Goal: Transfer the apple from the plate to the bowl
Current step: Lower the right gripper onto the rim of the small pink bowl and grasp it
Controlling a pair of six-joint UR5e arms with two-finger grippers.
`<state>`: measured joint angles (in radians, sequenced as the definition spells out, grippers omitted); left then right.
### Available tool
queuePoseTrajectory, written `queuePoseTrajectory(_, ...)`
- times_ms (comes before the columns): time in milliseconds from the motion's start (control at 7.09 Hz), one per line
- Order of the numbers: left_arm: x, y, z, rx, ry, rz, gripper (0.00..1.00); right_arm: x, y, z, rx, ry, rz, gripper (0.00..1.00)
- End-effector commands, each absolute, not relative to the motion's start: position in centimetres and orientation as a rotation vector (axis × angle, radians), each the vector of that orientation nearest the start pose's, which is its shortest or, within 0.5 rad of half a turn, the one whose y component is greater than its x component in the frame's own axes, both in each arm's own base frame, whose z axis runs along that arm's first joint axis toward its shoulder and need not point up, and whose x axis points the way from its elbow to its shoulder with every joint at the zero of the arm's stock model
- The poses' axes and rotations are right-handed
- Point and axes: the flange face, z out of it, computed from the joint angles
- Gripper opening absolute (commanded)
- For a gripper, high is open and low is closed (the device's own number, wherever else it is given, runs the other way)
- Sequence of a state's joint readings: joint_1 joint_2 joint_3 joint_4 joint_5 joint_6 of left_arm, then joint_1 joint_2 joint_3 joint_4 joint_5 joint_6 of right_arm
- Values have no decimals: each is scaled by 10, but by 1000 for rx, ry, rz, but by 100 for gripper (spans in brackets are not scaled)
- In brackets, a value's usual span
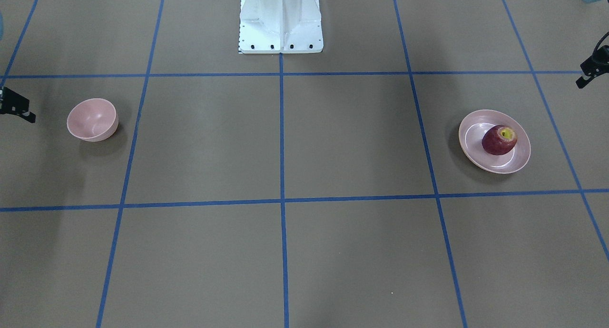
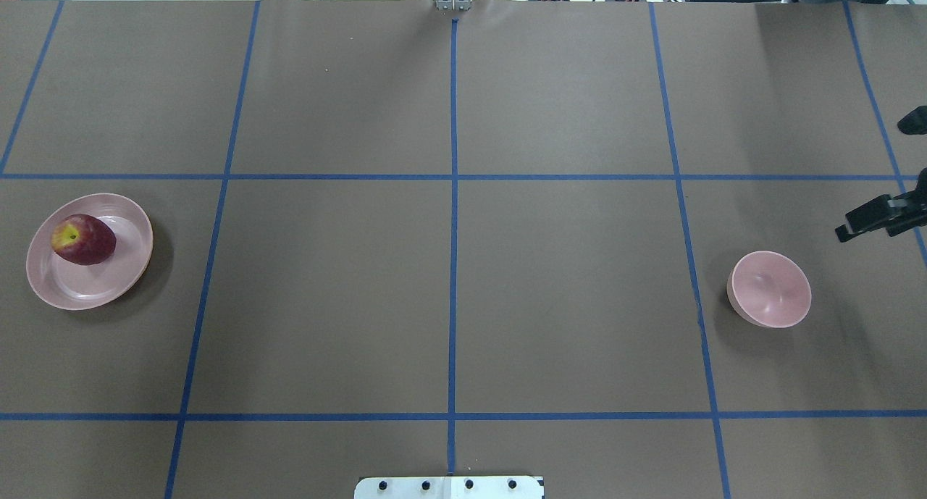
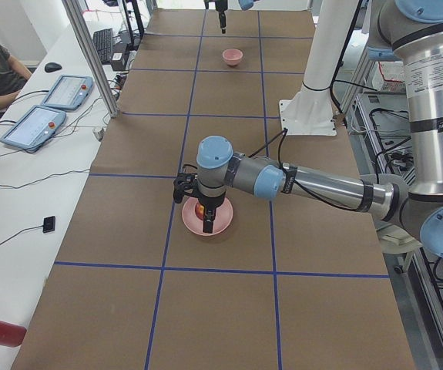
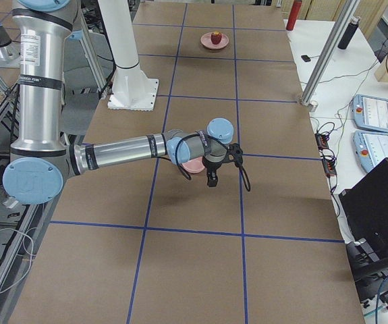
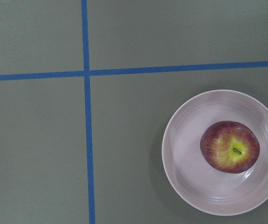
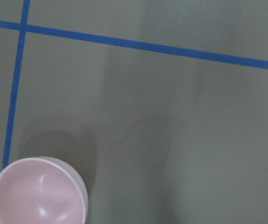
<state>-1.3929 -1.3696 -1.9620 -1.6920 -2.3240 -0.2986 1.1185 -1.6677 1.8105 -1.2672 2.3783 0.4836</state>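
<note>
Resting on the plate (image 5: 182, 182), the apple (image 5: 230, 147) sits at 4 o'clock in the left wrist view; left arm (image 3: 313, 185) nearer. Both arms' jaws, spread or pressed: cannot tell.

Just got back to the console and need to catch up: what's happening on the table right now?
The apple lies on the plate on the robot's left, untouched. The bowl stands empty on its right. The left arm's fingers hang above the table near the plate, the right arm's fingers near the bowl. Neither arm holds anything, so the move has not started.
</note>
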Motion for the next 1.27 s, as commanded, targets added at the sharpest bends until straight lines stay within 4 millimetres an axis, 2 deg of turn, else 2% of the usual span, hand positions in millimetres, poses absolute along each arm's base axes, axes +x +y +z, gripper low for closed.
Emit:
queuePoseTrajectory(0, 10, -422, 543, 112, 795, 3, 98, -202, -432, 559, 28, -908, -180, 88)
queuePoseTrajectory(282, 10, -422, 544, 110, 795, 2, 98, -222, -423, 561, 14, -906, -217, 86)
queuePoseTrajectory(423, 10, -422, 543, 112, 795, 3, 98, -225, -421, 561, 12, -906, -226, 60)
queuePoseTrajectory(564, 10, -422, 543, 112, 795, 3, 98, -227, -421, 561, 19, -910, -232, 8)
queuePoseTrajectory(706, 10, -423, 543, 113, 796, 3, 98, -226, -419, 563, 17, -907, -229, 0)
queuePoseTrajectory(847, 10, -423, 542, 114, 796, 5, 98, -225, -420, 563, 19, -904, -226, 0)
queuePoseTrajectory(988, 10, -423, 542, 114, 796, 4, 98, -225, -420, 557, 35, -905, -229, 0)
queuePoseTrajectory(1129, 11, -423, 541, 115, 798, 6, 98, -222, -422, 541, 96, -899, -233, 0)
